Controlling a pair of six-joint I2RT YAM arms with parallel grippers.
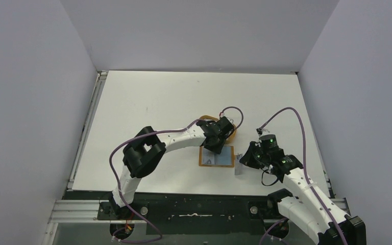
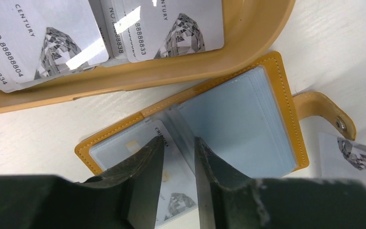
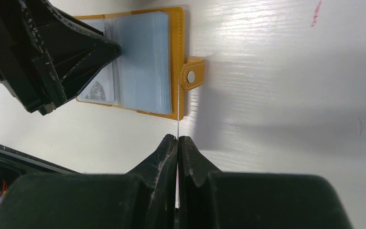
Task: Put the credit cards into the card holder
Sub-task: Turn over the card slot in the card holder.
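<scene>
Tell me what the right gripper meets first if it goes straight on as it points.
The right gripper, fingers shut on an edge-on credit card, points at the open card holder. The card would likely meet the holder's outer border by the snap tab first; its height above it is unclear.

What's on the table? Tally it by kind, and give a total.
Credit cards: at least 6; the pile in the tray overlaps
Card holder: 1
Tray: 1
Total: at least 8
</scene>
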